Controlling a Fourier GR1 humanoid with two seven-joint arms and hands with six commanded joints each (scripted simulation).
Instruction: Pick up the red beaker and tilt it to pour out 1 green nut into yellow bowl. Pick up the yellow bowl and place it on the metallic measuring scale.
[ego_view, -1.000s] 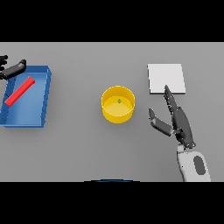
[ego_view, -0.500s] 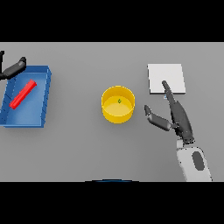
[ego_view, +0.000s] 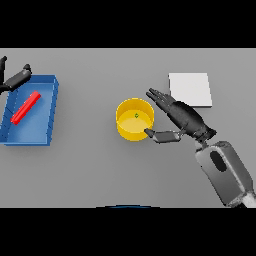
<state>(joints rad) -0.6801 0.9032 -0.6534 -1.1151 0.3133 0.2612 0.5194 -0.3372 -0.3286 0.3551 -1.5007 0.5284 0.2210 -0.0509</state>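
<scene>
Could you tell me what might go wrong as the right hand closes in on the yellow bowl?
The right robot hand is open right beside the yellow bowl, so its fingers could nudge the bowl away rather than grip it. A tilted lift might spill the green nut. The scale lies behind the hand, an awkward placement.

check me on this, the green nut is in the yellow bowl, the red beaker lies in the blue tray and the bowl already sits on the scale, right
Not quite. The head view shows the yellow bowl on the bare grey table, left of the metallic scale, not on it. The rest holds: the green nut is in the bowl and the red beaker lies in the blue tray. The right hand is open beside the bowl.
</scene>
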